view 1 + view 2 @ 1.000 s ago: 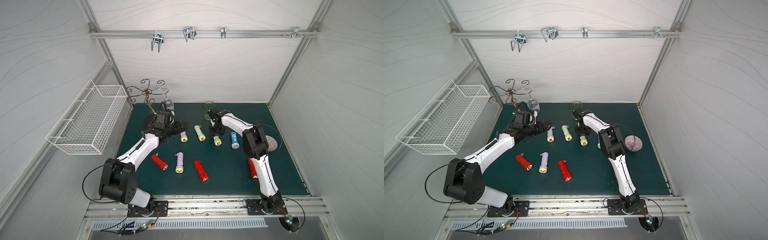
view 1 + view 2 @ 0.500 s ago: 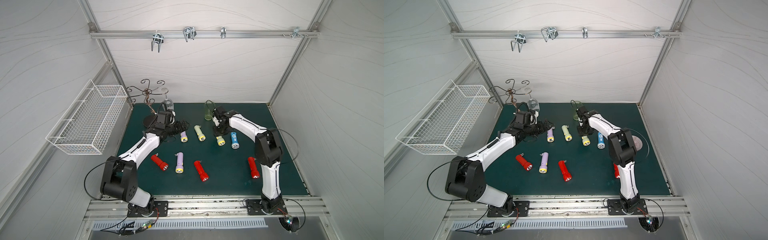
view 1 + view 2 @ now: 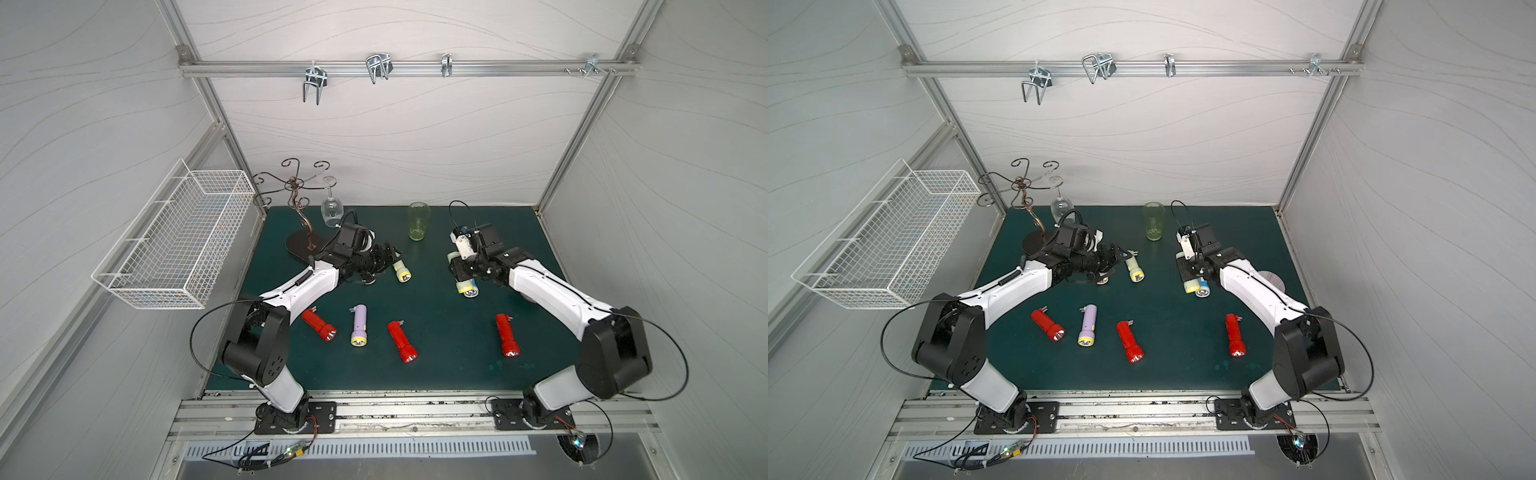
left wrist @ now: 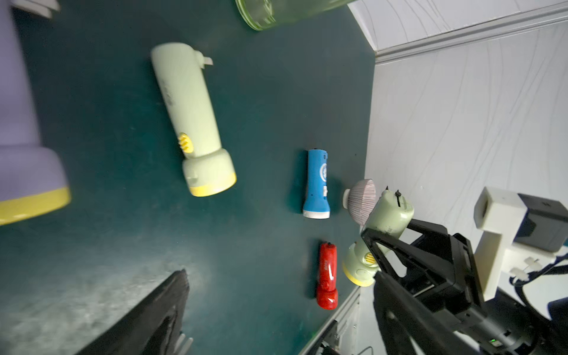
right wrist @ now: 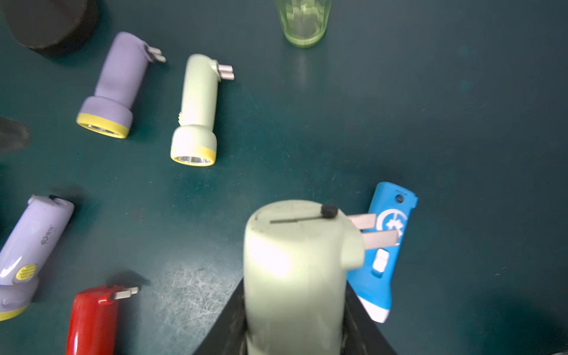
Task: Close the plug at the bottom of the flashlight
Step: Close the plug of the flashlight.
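The pale green flashlight [image 5: 295,261] is being clamped by the right gripper [image 5: 295,332], plug prongs [image 5: 378,230] out; folding them flat is likely being left to the open, empty left gripper [image 3: 388,254].

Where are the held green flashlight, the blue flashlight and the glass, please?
held green flashlight [image 5: 295,270], right wrist view, on its body.
blue flashlight [image 5: 382,287], right wrist view, on its body below the switch.
glass [image 3: 418,221], in a top view, on its side wall.
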Motion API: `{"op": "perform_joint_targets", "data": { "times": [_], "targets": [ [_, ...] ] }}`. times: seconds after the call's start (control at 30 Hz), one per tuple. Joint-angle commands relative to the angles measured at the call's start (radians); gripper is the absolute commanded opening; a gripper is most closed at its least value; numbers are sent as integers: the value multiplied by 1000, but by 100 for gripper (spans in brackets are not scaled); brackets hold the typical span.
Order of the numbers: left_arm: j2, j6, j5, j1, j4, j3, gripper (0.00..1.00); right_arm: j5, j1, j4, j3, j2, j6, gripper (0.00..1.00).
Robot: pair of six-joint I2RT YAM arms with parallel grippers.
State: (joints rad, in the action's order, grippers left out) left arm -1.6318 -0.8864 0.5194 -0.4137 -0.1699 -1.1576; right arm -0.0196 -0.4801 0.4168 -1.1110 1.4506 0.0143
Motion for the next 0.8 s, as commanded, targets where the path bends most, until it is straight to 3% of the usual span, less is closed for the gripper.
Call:
{"op": "perform_joint_targets", "data": {
  "times": [0.0,0.1,0.27,0.53,0.77],
  "targets": [
    [-13,-130,41,-37,24,-82,95,-3,10,-227,89,-86,-129,0],
    [-18,-206,39,-64,48,-113,94,92,21,-497,259,-143,-273,0],
    [-11,-380,47,-73,155,-100,93,185,20,-880,454,-168,-391,0],
    [0,-579,77,-105,217,-68,90,169,-46,-995,487,-128,-573,0],
    [-16,-712,87,-135,314,-30,76,185,-58,-1035,487,-100,-609,0]
  ]
}}
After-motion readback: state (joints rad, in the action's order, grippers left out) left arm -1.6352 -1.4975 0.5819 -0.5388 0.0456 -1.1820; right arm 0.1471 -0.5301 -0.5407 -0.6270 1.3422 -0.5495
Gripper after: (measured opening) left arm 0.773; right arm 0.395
